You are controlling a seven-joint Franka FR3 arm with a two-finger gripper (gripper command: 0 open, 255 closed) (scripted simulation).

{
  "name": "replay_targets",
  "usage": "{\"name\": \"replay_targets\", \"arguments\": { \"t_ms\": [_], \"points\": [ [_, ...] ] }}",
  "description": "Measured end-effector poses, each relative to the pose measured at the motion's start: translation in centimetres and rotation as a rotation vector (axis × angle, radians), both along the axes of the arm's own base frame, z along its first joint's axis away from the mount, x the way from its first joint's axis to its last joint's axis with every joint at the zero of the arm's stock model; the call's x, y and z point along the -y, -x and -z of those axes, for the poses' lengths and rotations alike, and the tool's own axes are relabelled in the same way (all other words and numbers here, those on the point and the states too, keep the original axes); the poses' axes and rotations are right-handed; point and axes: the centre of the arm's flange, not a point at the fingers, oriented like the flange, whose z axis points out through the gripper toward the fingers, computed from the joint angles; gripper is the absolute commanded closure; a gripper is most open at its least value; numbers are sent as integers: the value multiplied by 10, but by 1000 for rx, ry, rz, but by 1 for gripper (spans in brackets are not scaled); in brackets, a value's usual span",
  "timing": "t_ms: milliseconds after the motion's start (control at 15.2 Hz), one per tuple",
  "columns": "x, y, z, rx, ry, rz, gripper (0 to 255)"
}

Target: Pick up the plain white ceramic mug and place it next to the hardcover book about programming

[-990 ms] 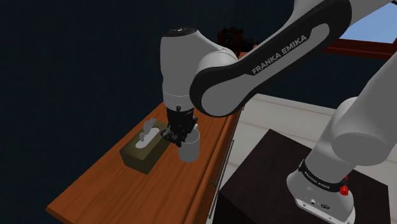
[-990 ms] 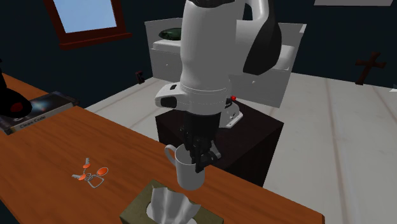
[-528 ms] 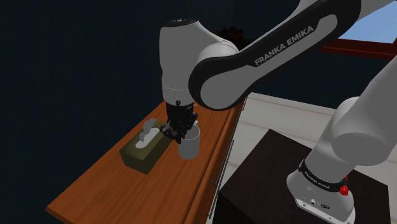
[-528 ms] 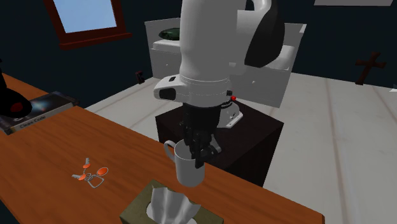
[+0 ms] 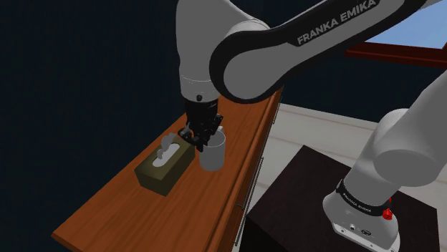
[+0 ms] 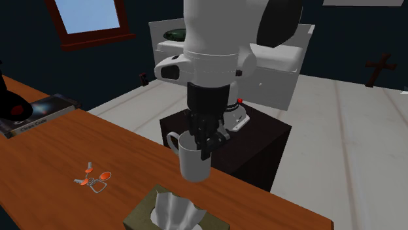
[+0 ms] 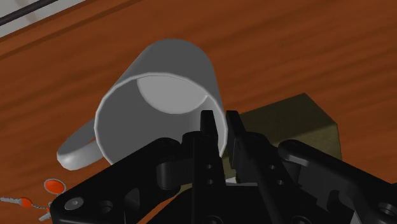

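Note:
A white mug (image 6: 195,162) with its handle toward the second exterior view's left hangs a little above the wooden table (image 6: 59,150). My gripper (image 6: 204,145) is shut on the mug's rim, one finger inside and one outside. In the wrist view the fingers (image 7: 210,130) pinch the wall of the mug (image 7: 159,89) at the gripper (image 7: 221,124). In the shoulder view the mug (image 5: 212,152) hangs under the gripper (image 5: 203,136), beside the tissue box. The dark-covered book (image 6: 36,112) lies at the table's far left end in the second exterior view.
An olive tissue box (image 5: 166,166) (image 6: 173,212) sits on the table right by the mug. A bunch of keys with orange tags (image 6: 93,178) lies between the mug and the book. A black object (image 6: 13,104) overlaps the book. The dark stand (image 6: 261,140) borders the table.
The gripper has risen with the mug clasped in it, lifting the mug off the table. Nothing else has moved.

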Motion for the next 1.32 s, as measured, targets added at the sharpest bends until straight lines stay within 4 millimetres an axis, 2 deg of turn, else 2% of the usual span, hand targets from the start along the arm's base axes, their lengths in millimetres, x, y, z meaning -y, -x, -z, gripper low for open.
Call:
{"name": "replay_targets", "arguments": {
  "t_ms": [1320],
  "points": [
    [1,-1,-106,0,0,0,255]
  ]
}}
